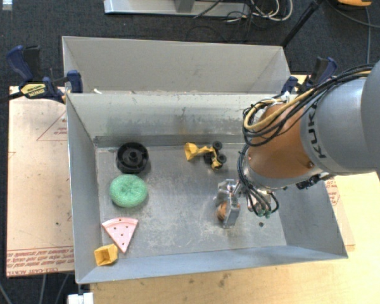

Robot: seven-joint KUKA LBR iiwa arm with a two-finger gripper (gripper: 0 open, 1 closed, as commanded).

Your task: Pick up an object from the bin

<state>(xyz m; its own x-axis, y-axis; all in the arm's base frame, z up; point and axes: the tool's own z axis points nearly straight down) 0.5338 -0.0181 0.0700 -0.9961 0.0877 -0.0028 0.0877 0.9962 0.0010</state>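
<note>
Quick count for the bin [82, 170]: five loose things, one of each kind. One black round spool [132, 158], one green round disc [128, 190], one pink watermelon-slice wedge [120, 232], one small yellow block [106, 254], and one yellow toy with black wheels [202, 152].

Grey metal bin [177, 116] w/ sloped walls, seen from above. Silver robot arm [345, 128] comes in from the right, w/ orange wrist cover [275, 157] and looped cables [261, 116]. Gripper [227, 209] is low over bare floor in the right-centre of bin, pointing down; a small brownish bit at its tip, can't tell what it is. Nearest thing: small yellow-and-black plastic toy [204, 153], toward the back wall, near gripper but apart from it. Left side, well apart from gripper: black round ribbed disc [132, 158], just in front of it a green round scrubber-like pad [128, 190], then a pink wedge shaped like a watermelon slice [120, 232], and a small yellow-orange block [106, 254] at front-left corner, just beside the wedge.
</note>
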